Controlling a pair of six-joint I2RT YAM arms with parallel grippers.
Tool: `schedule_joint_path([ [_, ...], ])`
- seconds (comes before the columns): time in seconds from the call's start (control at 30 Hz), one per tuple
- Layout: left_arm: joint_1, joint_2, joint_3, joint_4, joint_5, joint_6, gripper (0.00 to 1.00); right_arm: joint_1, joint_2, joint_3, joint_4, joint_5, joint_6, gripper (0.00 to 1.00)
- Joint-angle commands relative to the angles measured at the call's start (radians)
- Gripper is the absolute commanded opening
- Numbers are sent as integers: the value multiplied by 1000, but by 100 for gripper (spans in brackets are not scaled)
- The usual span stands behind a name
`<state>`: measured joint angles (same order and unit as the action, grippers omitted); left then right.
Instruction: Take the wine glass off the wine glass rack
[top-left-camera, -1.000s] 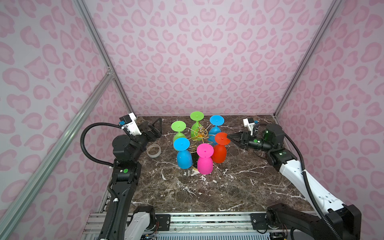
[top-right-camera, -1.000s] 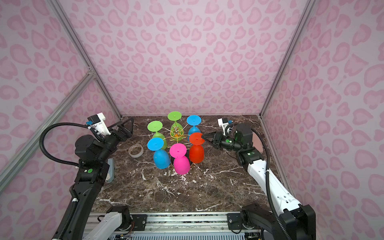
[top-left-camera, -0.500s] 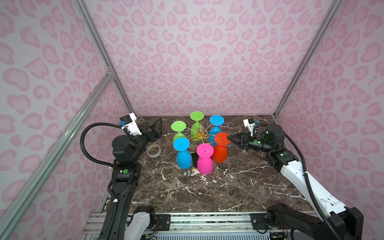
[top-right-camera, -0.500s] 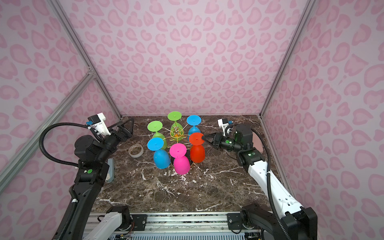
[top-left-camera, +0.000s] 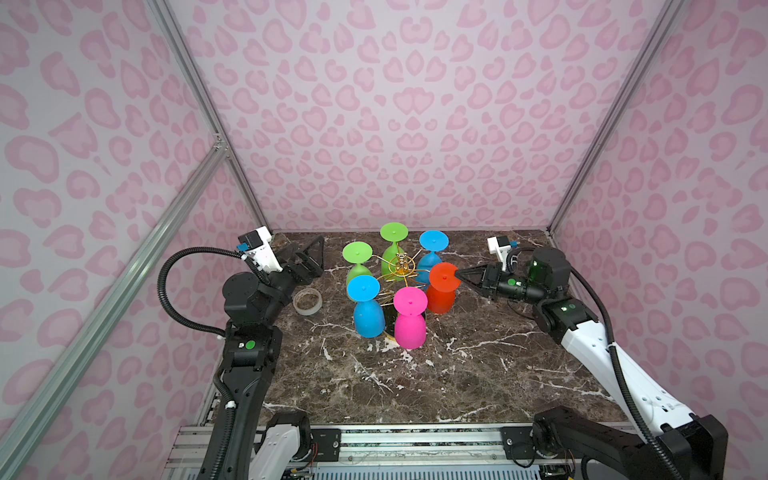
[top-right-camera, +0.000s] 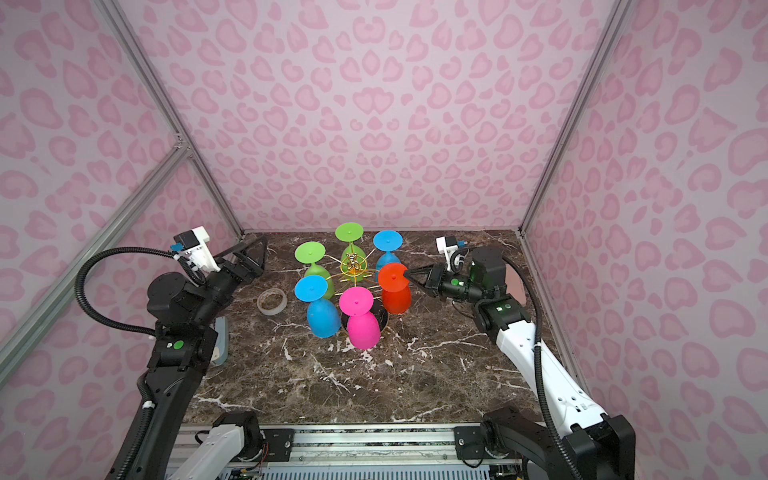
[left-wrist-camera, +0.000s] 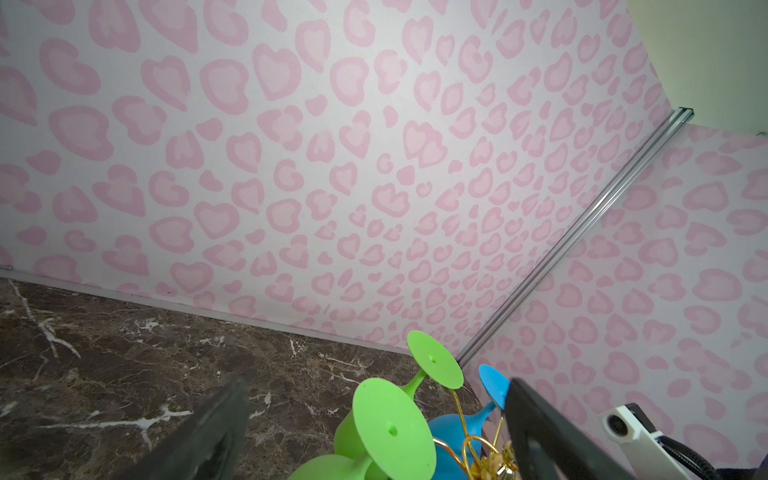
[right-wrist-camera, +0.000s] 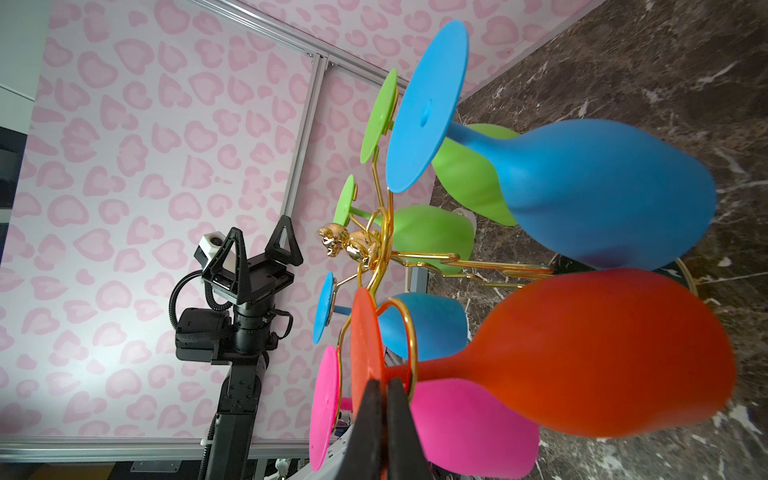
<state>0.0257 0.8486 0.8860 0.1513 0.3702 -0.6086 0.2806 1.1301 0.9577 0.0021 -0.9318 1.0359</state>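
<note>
The wine glass rack (top-left-camera: 400, 266) (top-right-camera: 353, 266) (right-wrist-camera: 376, 249), gold wire, stands mid-table in both top views with several coloured glasses hanging upside down. The red wine glass (top-left-camera: 441, 294) (top-right-camera: 395, 293) (right-wrist-camera: 582, 353) hangs on the arm at the right. My right gripper (top-left-camera: 457, 274) (top-right-camera: 406, 273) (right-wrist-camera: 384, 380) is shut on the rim of its round foot, the stem still inside the gold loop. My left gripper (top-left-camera: 313, 259) (top-right-camera: 255, 257) (left-wrist-camera: 376, 395) hovers open to the left of the rack, holding nothing.
Two green glasses (top-left-camera: 357, 253), two blue ones (top-left-camera: 368, 316) and a pink one (top-left-camera: 410, 322) hang round the same rack. A roll of tape (top-left-camera: 307, 301) lies on the marble left of it. Pink patterned walls close in the back and sides.
My right gripper's jaws have closed onto the edge of the red glass's foot. The left arm and the other glasses have stayed put, but the red glass has tilted.
</note>
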Motion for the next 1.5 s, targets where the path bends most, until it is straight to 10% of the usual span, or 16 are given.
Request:
schedule_joint_path([
  [0.0,0,-7,5,24,18,-10,97,-1,0,12,4,-7,12,0],
  [1.47,0,-29,-2,18,21,-11,97,59,-1,42,50,12,97,0],
])
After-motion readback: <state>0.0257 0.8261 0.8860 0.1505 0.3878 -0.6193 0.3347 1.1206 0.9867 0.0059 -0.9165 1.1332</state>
